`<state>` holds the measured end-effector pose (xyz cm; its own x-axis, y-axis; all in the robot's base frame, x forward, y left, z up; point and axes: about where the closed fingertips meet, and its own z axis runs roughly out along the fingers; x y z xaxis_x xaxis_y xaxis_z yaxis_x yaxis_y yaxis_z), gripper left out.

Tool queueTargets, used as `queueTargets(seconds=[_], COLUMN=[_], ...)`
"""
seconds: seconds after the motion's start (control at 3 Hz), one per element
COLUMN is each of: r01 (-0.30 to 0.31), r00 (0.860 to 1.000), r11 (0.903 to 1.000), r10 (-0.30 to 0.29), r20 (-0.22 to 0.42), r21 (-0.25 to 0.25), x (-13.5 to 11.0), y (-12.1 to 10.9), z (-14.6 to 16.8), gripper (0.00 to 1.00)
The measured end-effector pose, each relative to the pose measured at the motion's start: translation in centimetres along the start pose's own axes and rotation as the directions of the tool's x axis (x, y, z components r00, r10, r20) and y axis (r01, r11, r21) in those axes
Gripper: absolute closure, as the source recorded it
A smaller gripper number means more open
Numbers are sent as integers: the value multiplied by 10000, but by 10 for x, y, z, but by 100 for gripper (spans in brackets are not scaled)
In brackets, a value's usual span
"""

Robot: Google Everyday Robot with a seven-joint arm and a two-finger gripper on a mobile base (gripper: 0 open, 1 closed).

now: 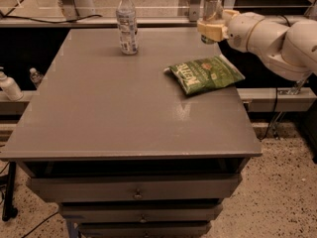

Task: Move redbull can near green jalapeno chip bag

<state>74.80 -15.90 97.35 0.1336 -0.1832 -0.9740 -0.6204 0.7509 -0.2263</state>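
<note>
The redbull can (212, 6) is a slim silver can held upright in the air above the table's far right part. My gripper (212, 30) is shut on the can's lower half, its cream fingers (205, 29) wrapped around it, with the white arm reaching in from the right. The green jalapeno chip bag (205, 74) lies flat on the grey table (114, 108) at the right, just below and in front of the can.
A clear plastic bottle (127, 22) with a white cap stands at the table's far middle. Drawers (133, 192) are under the tabletop. A white bottle (9, 86) stands on a ledge at the left. A rail runs along the far edge.
</note>
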Motion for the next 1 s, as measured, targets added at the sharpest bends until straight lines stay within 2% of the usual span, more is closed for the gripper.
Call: queueTargets(seconds=[0.33,0.67,1.0], r01=[-435,-983,-1530], r00=[9979,9910,9843], r11=[9990,9945,9861], r10=[437,1011,1579], r20=[484,878,785], r21=[-62,-353,-652], x=[2,9,18], y=[-15,-25,-23], z=[16,42,50], gripper=[100,100,100])
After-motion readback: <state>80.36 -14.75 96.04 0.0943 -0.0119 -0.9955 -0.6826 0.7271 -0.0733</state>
